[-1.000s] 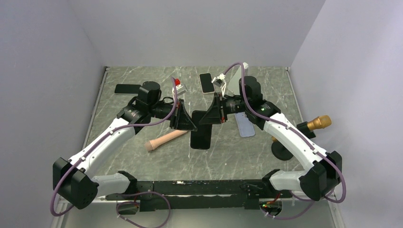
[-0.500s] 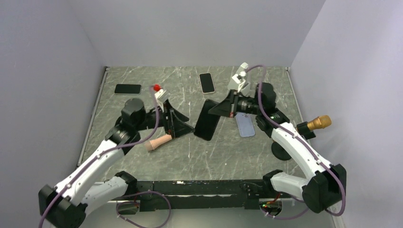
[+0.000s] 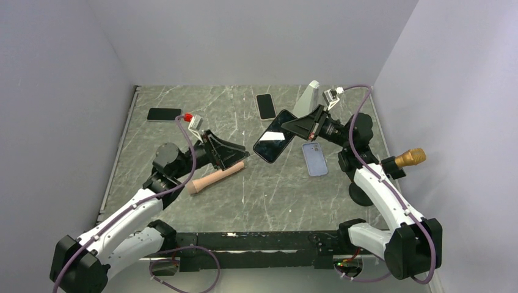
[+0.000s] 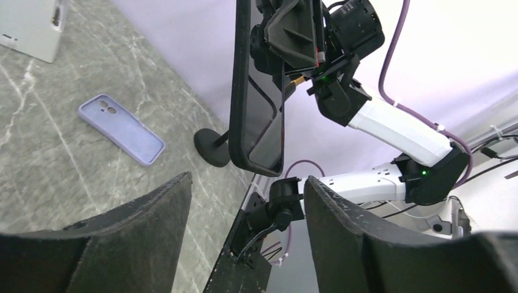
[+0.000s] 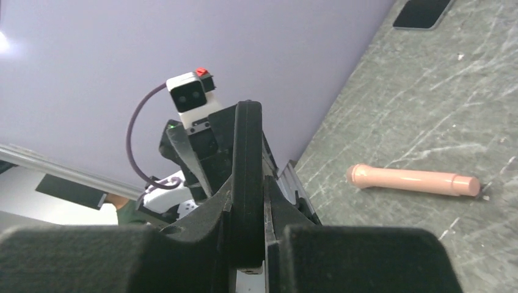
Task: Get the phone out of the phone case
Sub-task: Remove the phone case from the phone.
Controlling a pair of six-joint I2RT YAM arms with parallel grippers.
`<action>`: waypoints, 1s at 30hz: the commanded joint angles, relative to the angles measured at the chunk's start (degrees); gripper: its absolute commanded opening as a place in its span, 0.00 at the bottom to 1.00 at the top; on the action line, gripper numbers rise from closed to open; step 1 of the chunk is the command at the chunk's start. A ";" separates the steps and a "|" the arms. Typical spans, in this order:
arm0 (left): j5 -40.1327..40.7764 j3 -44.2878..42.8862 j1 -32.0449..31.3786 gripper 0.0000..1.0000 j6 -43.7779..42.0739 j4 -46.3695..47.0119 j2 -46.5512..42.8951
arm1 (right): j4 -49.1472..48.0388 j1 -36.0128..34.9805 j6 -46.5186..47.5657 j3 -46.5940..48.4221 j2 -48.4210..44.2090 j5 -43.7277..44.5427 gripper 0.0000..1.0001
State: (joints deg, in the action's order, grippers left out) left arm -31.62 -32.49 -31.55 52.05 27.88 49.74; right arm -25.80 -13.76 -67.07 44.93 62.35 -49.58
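Enclosed bay: 3 walls around 1 table. Tabletop [image 3: 244, 104] is a dark grey-green, stone-look surface with thin white veins crossing it, mostly matte with a faint sheen. Back wall [image 3: 256, 43], left wall [image 3: 55, 110] and right wall [image 3: 458, 91] are all plain, pale lavender-grey and unmarked, and they meet the tabletop at its far and side edges. From the top camera the 2 side walls splay outward toward the near edge. A light metal strip [image 3: 116, 160] runs along the tabletop's left edge at the foot of the left wall. Light is even and diffuse, and shadows on the tabletop are soft. The right wall reads brightest; the left wall is dimmer toward the near corner. The right wrist camera catches a small glare patch [image 5: 2, 43] on the wall at the frame's left edge.
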 commanded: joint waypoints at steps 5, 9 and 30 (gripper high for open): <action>-1.50 -2.37 -1.50 0.59 4.90 10.40 4.63 | -12.08 0.14 -7.03 0.20 -1.28 -0.45 0.00; -2.41 -3.29 -2.05 0.57 5.56 12.41 6.64 | -11.02 0.14 -6.38 0.09 -1.85 -0.53 0.00; -23.34 -9.26 -1.77 0.04 8.77 29.54 16.94 | -24.87 0.14 -16.23 -0.63 1.88 -10.47 0.00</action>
State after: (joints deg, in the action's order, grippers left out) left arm -43.55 -38.54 -34.13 57.84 41.32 63.90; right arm -40.18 -12.82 -74.85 42.85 62.52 -53.74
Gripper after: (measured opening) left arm 0.136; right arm 0.175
